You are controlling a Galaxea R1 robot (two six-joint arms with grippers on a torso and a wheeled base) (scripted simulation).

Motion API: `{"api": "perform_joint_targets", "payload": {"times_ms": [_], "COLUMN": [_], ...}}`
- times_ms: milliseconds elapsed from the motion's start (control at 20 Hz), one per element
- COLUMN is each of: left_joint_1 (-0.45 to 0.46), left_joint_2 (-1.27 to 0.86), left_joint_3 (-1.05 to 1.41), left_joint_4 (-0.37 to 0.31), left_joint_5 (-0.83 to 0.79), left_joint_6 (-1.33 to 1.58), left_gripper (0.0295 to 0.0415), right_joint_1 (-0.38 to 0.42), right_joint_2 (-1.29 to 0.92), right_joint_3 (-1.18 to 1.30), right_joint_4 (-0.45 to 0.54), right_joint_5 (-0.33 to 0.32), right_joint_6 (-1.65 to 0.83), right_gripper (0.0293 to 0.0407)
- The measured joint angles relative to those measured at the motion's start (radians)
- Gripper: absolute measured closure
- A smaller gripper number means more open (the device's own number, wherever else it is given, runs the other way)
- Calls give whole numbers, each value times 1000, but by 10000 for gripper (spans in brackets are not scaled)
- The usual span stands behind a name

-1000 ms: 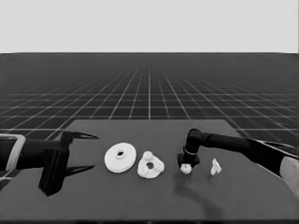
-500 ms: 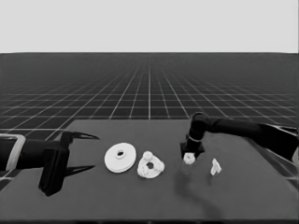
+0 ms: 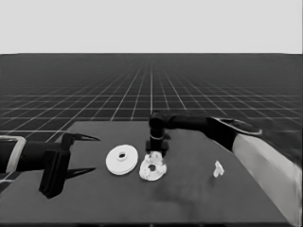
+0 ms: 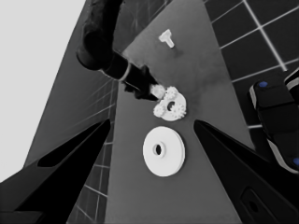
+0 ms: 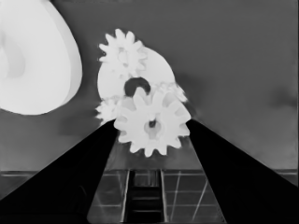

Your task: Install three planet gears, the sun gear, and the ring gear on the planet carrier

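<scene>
The right tool (image 3: 156, 150) is hanging over the middle of the table (image 3: 189, 198), its fingers clamped on a small gear (image 5: 152, 123) right above the smaller round part (image 3: 152, 169). Three gears (image 4: 172, 92) are already sitting on that part around its open centre hole. The larger round part (image 3: 122, 159) is lying just beside it, toward the left arm. The left tool (image 3: 80, 155) is waiting over the table's left end, its fingers spread apart. A thin white piece (image 3: 218, 169) is standing well apart toward the right.
</scene>
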Motion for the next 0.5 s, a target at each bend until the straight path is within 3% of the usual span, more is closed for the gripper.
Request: {"api": "perform_joint_targets", "payload": {"times_ms": [300,400,500], "left_joint_1": [0,0,0], "left_joint_2": [0,0,0], "left_joint_3": [0,0,0], "left_joint_4": [0,0,0], "left_joint_5": [0,0,0], "left_joint_6": [0,0,0], "left_gripper": [326,326,326], "right_joint_1": [0,-78,-106], "right_joint_2": [79,93,100], "right_joint_3": [-106,-150,-173], "right_joint_4": [2,-72,-96], "right_joint_5": [4,30,41], "right_joint_6": [-27,-53,-66], "right_gripper": [390,390,390]}}
